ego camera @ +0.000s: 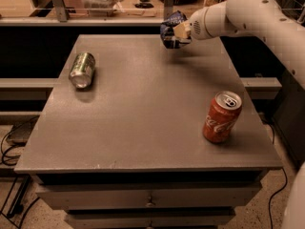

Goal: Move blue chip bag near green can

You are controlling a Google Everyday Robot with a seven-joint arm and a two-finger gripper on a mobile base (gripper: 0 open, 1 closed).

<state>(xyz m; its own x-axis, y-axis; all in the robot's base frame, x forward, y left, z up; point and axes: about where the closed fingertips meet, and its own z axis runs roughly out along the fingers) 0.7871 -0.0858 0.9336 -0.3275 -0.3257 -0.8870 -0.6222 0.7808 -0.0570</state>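
The blue chip bag [170, 30] is dark navy and crumpled, and hangs just above the far edge of the grey table [147, 109]. My gripper [178, 33] is shut on it, at the end of the white arm that reaches in from the upper right. The green can [82, 69] lies on its side near the table's left edge, its shiny top towards me. The bag is well to the right of the green can and farther back.
A red Coca-Cola can [222, 117] stands upright at the table's right front. Drawers run below the table's front edge. A shelf with clutter stands behind the table. Cables lie on the floor at the lower left.
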